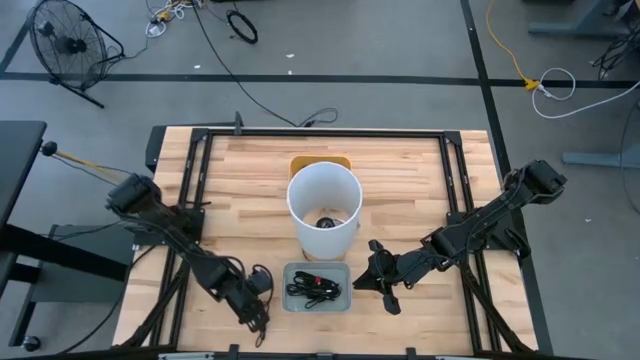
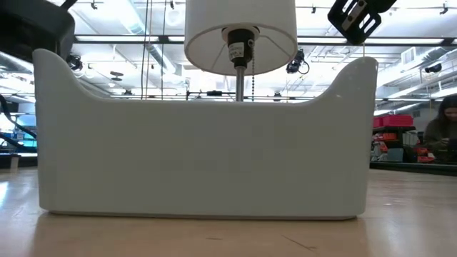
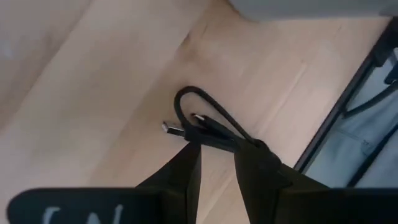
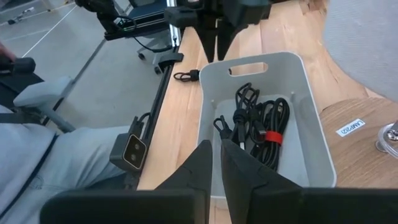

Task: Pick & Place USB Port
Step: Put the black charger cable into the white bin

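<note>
Pinching a coiled black USB cable point(image 3: 208, 124) just above the table point(image 1: 250, 180), the left gripper point(image 3: 214, 149) holds it beside the gray bin point(image 1: 345, 300); light and floppy, it is best gripped at the bundled loop. The right gripper point(image 4: 219, 158), nearly shut and empty, hovers beside that bin.

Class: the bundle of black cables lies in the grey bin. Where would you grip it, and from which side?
Grip the black cable bundle at its red tie, where the strands gather, coming straight down from above: the grey bin has walls blocking any sideways approach.

Overhead, table-level, two wrist cameras
</note>
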